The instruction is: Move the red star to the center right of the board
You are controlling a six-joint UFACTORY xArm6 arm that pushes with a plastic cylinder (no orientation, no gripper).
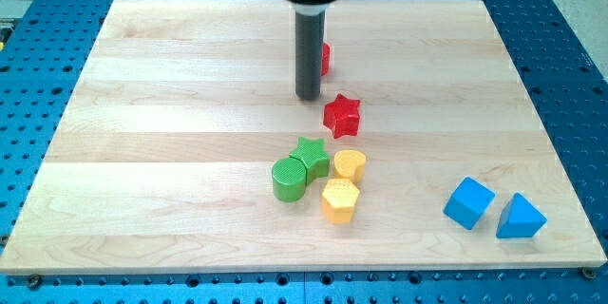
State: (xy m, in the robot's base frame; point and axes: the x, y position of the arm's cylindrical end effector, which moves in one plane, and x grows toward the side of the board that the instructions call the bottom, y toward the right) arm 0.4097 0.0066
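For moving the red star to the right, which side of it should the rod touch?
Press my tip against the left face of the red star, coming from the view's left. My tip stands just up-left of it, apart, and the board to the star's right holds no blocks along that line.

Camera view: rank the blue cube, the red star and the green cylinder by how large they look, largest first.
1. Blue cube, nearest the view's bottom, so nearness may inflate it.
2. Green cylinder, close behind; I would not firmly separate these two.
3. Red star, smallest-looking, but farther up the board.
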